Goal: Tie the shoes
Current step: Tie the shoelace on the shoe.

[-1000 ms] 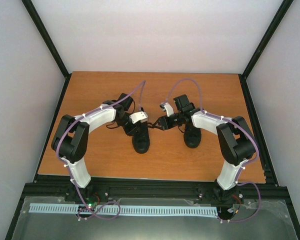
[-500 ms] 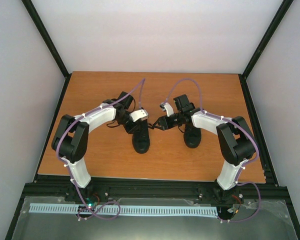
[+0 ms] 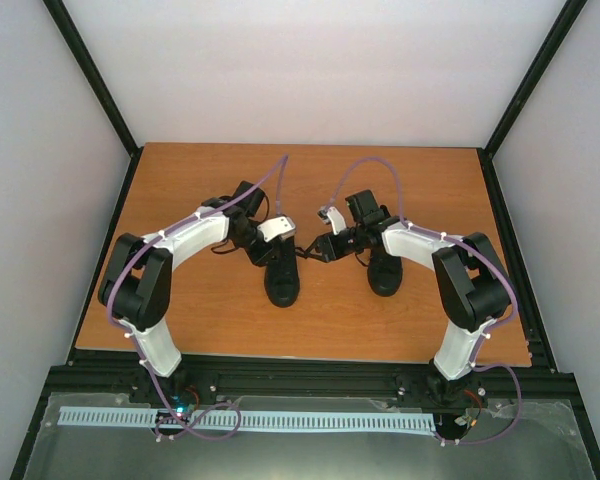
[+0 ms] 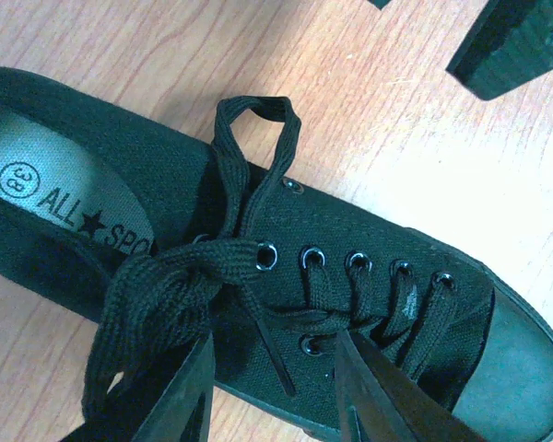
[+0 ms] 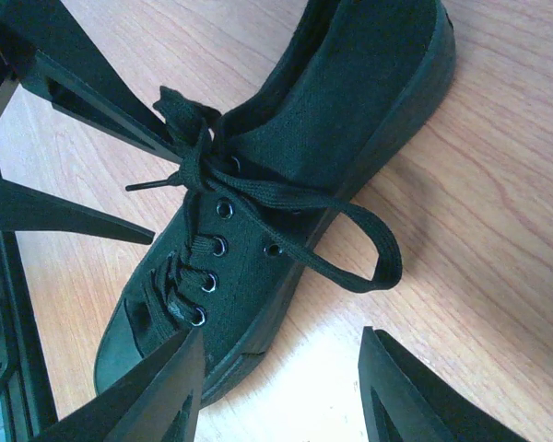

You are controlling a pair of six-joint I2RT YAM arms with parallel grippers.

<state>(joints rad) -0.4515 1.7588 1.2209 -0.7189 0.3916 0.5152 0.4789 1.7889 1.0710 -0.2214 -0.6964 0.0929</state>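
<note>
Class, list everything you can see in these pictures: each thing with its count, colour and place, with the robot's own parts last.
Low-top canvas sneakers: two, all black, mid-table; left sneaker under both grippers, right sneaker beside it.
Flat lace: black, on the left sneaker, one loop spilling off its side.
Wooden table: one, orange-brown, under everything.
Walls: white, around the table.
Arms: two, white and black, from the near edge; left arm, right arm.
Grippers: two, black, both open over the left sneaker; left gripper, right gripper.
</note>
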